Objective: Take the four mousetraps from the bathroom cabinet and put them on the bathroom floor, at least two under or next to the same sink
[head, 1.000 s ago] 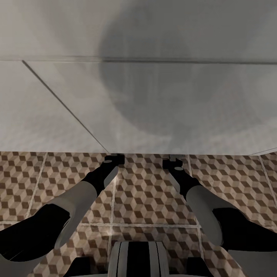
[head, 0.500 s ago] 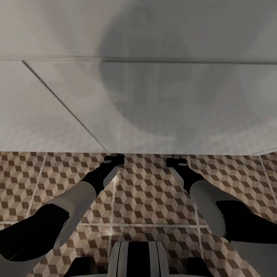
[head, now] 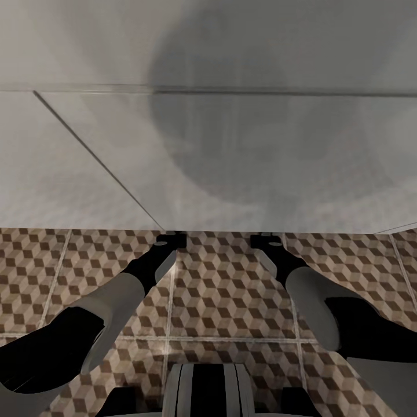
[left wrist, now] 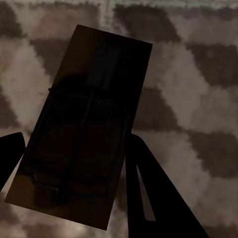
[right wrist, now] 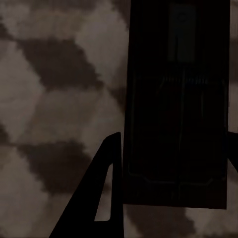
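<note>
Both arms reach low over the bathroom floor [head: 226, 289], to the foot of a broad white unit [head: 231, 162] that I take for the bathroom sink's vanity. My left gripper [head: 172, 237] is shut on a mousetrap [left wrist: 84, 129], a tan board with dark wire parts, lying slanted between the fingers [left wrist: 148, 198] just above the shaded cube tiles. In the right wrist view my right gripper [head: 265, 237] is shut on a second mousetrap [right wrist: 178, 109], very dark in shadow, squarely between its fingers [right wrist: 101, 198]. In the head view the white unit's lower edge hides both sets of fingertips. The cabinet is out of view.
The white unit rises close ahead across the whole width, with a dark seam [head: 98, 156] running diagonally on its left part. Cube-patterned tiles stretch to both sides of the arms. My own base [head: 208, 388] sits at the bottom centre.
My right forearm and gripper have shifted slightly to the right along the unit's foot. The left arm and its mousetrap have stayed still.
</note>
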Robot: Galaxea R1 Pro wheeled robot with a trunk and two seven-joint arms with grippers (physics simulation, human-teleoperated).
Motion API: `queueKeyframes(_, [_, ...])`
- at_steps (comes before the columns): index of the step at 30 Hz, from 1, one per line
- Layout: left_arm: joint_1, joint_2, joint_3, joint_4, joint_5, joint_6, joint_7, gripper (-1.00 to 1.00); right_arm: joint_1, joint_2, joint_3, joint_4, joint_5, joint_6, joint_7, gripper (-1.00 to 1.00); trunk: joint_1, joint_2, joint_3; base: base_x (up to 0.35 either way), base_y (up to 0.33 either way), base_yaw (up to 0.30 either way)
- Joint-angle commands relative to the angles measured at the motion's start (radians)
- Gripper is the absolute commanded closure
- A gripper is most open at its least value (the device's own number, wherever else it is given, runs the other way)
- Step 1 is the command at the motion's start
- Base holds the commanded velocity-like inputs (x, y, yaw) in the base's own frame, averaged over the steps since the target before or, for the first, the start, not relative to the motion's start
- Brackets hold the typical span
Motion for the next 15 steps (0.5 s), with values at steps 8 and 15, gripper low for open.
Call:
queueKeyframes(8, [0.000, 0.001, -0.008, -0.002, 0.008, 0.006, 0.007, 1.00, -0.001, 0.010, -0.006, 0.001, -0.035, 0.006, 0.009, 1.00, 0.000, 0.000, -0.001, 0.000, 0.000, 0.000])
queueKeyframes(15, [0.000, 0.002, -0.008, -0.002, 0.007, 0.006, 0.007, 1.00, -0.002, 0.014, -0.006, 0.030, -0.089, 0.006, 0.021, 1.00, 0.000, 0.000, -0.001, 0.000, 0.000, 0.000])
